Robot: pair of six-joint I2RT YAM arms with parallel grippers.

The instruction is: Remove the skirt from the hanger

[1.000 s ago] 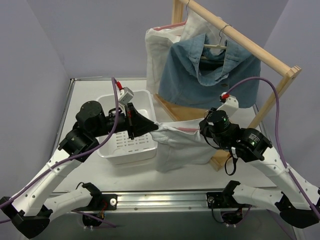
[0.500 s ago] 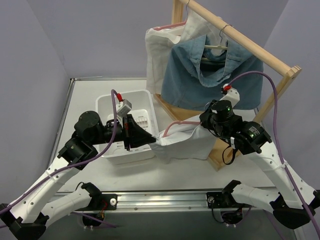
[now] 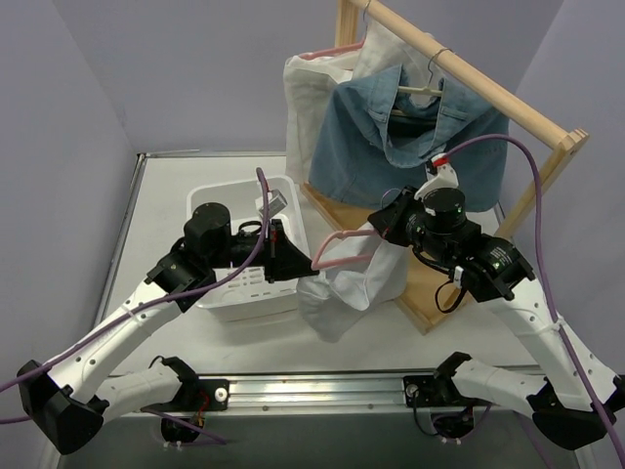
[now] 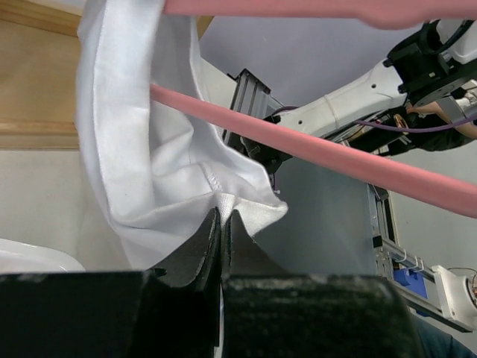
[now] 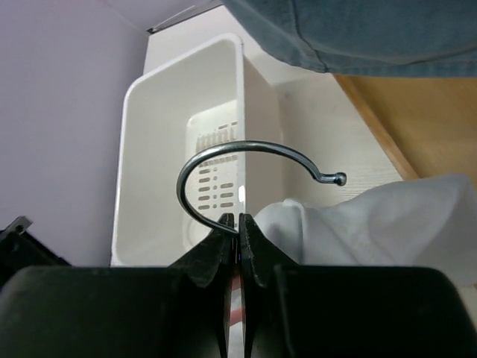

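Between the two arms, just right of the basket [image 3: 239,183], the white skirt [image 3: 356,288] hangs from the pink hanger [image 3: 337,244] above the near tabletop [image 3: 156,215]. Its lower end droops toward the tabletop; whether it touches cannot be told.

Left fingers [image 3: 283,259] reach right across the basket's near right corner. In the left wrist view they [image 4: 205,239] are pressed together with almost no gap, pinching a stitched edge of the skirt [image 4: 149,149]. Cloth bunches up where they bite. Two pink bars of the hanger [image 4: 335,160] cross above them, one running through the skirt's opening.

Right fingers [image 3: 389,220] point left, at the middle of the hanger. In the right wrist view they [image 5: 216,250] are closed tight on the foot of the metal hook [image 5: 253,145], which curls up over them with its tip to the right. White skirt cloth [image 5: 373,216] lies just right of the fingers, and the basket [image 5: 179,112] stands beyond.

From above, the hanger's left end loops out bare from the cloth, close to the left fingers.

Farther back, a wooden rack [image 3: 488,83] carries a denim shirt [image 3: 361,156].
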